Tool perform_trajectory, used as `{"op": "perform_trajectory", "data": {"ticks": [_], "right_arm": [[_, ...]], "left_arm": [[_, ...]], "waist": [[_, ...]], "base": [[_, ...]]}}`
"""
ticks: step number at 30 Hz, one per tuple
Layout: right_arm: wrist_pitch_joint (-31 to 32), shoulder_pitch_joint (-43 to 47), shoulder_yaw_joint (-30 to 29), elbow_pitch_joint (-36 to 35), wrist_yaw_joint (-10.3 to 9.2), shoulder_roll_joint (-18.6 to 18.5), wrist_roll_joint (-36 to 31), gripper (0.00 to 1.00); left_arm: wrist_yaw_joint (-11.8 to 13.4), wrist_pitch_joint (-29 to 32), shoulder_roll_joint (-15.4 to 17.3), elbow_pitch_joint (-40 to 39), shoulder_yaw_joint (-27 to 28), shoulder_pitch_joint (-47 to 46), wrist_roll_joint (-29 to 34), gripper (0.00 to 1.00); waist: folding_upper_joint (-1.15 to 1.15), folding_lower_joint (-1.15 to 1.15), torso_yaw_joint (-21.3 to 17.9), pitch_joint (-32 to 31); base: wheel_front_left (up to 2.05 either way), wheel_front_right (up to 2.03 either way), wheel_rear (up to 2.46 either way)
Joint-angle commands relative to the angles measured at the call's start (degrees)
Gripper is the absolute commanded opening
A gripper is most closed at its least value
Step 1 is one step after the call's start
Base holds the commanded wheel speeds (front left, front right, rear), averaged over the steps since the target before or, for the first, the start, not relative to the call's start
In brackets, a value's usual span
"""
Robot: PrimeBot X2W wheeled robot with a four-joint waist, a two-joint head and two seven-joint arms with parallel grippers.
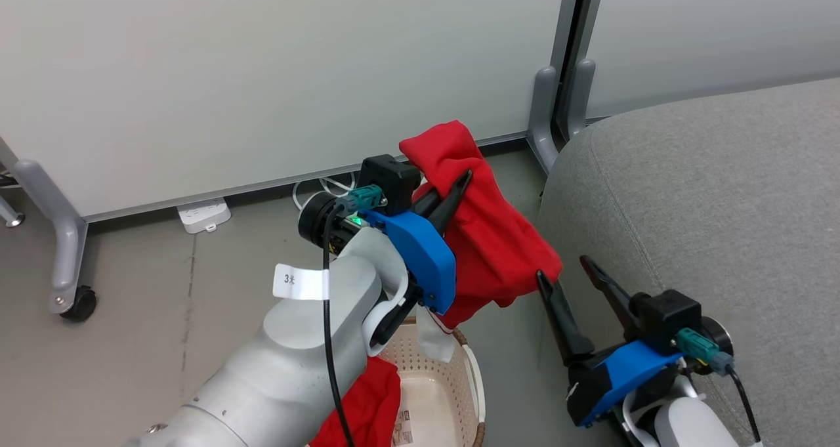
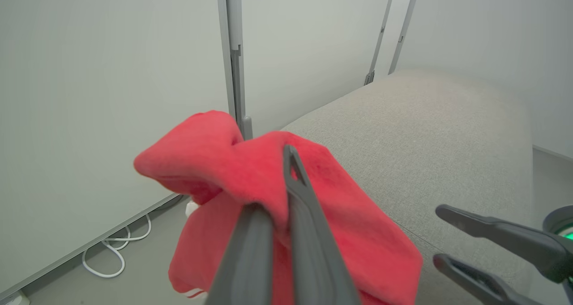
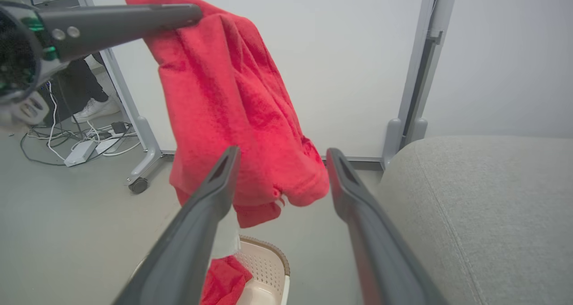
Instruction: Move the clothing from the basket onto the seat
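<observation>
My left gripper [image 1: 459, 188] is shut on a bright red piece of clothing [image 1: 489, 237], which hangs in the air over the basket [image 1: 474, 375]. A white piece [image 1: 433, 339] dangles from its lower edge. In the left wrist view the red cloth [image 2: 215, 161] drapes over the shut left gripper [image 2: 280, 179]. A second red garment [image 1: 371, 401] lies in the cream basket [image 3: 268, 269]. The grey seat [image 1: 709, 191] fills the right side. My right gripper [image 1: 563, 268] stands open beside the seat's front edge, just below the hanging cloth [image 3: 233, 94], with nothing between its fingers [image 3: 215, 197].
White partition panels stand behind on grey feet with casters [image 1: 72, 302]. A power strip [image 1: 203, 214] and a white cable [image 1: 321, 188] lie on the floor by the wall. More cables [image 3: 80, 148] and a person's shoe [image 3: 94, 110] are past the partition.
</observation>
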Motion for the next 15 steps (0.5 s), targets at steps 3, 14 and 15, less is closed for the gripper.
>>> {"op": "perform_trajectory", "data": {"ticks": [3, 14, 15], "right_arm": [[0.9, -1.0, 1.9, -1.1, 0.01, -0.2, 0.5, 1.0], [4.9, -7.5, 8.3, 4.7, 0.01, -0.2, -0.1, 1.0], [5.0, -8.2, 8.9, 5.7, 0.01, -0.2, -0.4, 1.0]], "left_arm": [[0.3, -0.6, 0.0, 0.1, -1.0, -1.3, -0.9, 0.0], [0.7, -1.6, 0.0, -0.6, -4.4, -1.1, -3.7, 0.0], [0.8, -1.7, 0.0, -0.7, -4.6, -1.1, -4.1, 0.0]], "waist": [[-0.01, 0.0, 0.0, 0.2], [-0.01, 0.0, 0.4, -0.2], [-0.01, 0.0, 0.5, -0.2]], "base": [[0.0, 0.0, 0.0], [0.0, 0.0, 0.0], [0.0, 0.0, 0.0]]}}
